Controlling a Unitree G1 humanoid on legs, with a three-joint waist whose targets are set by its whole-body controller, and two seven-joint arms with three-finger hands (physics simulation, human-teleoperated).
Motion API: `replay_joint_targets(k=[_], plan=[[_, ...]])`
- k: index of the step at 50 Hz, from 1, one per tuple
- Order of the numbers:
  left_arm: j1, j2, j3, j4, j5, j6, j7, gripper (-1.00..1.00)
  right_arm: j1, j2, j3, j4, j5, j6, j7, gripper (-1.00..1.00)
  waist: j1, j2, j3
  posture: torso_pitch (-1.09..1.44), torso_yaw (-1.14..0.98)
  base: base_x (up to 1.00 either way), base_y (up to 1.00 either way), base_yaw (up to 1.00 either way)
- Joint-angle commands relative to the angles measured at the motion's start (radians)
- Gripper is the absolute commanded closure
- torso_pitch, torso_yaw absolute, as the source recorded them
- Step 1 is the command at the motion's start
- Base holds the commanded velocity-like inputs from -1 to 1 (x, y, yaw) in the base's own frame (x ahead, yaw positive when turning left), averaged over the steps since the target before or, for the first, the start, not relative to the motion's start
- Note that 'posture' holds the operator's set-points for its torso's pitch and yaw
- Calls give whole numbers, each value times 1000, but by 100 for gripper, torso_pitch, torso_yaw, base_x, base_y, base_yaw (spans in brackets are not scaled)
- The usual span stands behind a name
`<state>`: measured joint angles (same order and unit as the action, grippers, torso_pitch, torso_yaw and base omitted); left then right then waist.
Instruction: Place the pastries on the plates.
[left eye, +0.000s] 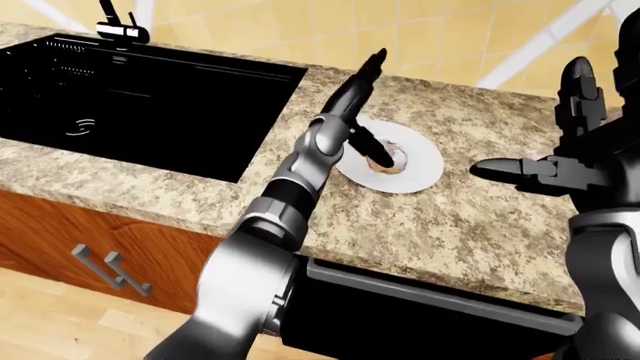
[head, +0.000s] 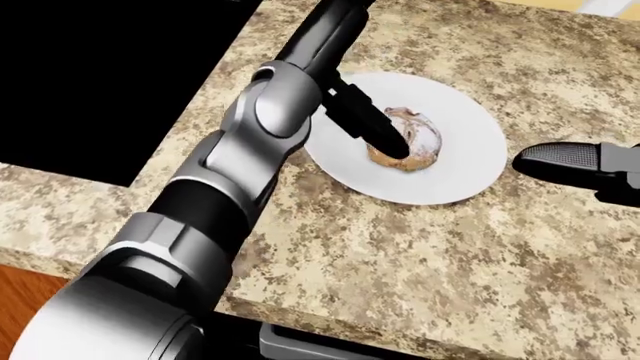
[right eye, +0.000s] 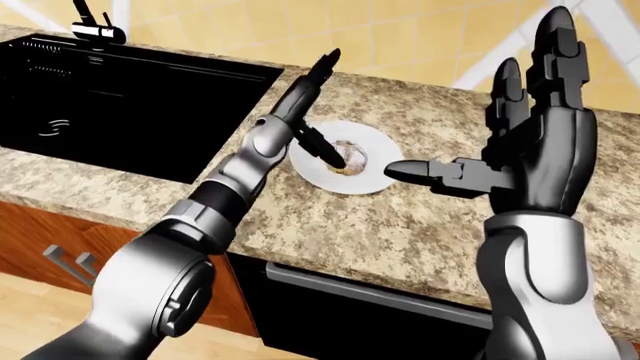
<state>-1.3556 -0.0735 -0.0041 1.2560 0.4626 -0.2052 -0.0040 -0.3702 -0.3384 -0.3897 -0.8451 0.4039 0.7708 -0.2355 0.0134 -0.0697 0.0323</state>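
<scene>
Head view: pastry (head: 406, 140) sits on the white plate (head: 460, 169), a bit left of plate centre. Your left hand (left eye: 368, 112) is spread wide; one finger (head: 368, 124) slants down w/ its tip at the pastry's left edge, the others point up and away, nothing pinched. Pastry's long axis runs roughly top-left to bottom-right in that view. Right hand (right eye: 520, 150) is splayed too, thumb (head: 565, 161) hovering just right of the plate rim, apart from it. Granite surface (head: 420, 262) has bare room below and right of the plate; black sink (left eye: 140, 90) lies left.
</scene>
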Motion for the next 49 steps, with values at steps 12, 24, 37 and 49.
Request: replay_joint_targets(k=[12,24,37,49], plan=[[-22,147,29,-205,-82,64,33,-100,-16,0,2,-9,-19,-35,2,-100,-2,8,-27,0,0,0,0,0],[193,264,58,-748,-102,336,-25,-100,-60,-19,19,16,-47,-10,-6,-100,-6,27,-21,0,0,0,0,0],[468,368,128,-1270,-98,550,-114,-100,-41,20,50,24,-131,-29,22,-100,-8,45,-18,0,0,0,0,0],[696,392,218,-1539,-178,584,-76,-100,15,72,77,69,-215,-113,63,-100,-9,55,-18,0,0,0,0,0]])
